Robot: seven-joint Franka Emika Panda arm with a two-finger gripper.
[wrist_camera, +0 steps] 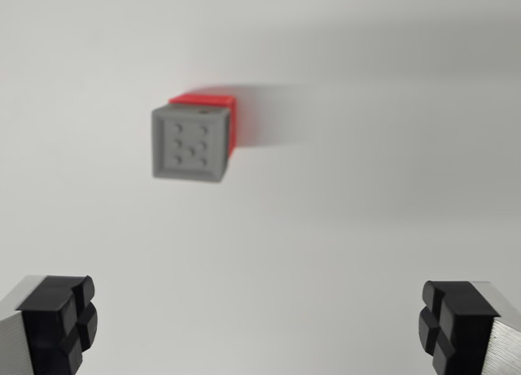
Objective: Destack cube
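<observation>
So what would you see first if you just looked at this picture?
The grey cube with little dimples, sitting on top of a red cube, a bit left of the middle on a plain white table. Then the gripper, its two black fingertips wide apart in the bottom corners, holding nothing.

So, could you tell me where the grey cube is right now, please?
In the wrist view, the grey cube sits left of centre in the upper half, stacked on the red cube, far ahead of the open gripper.
</observation>
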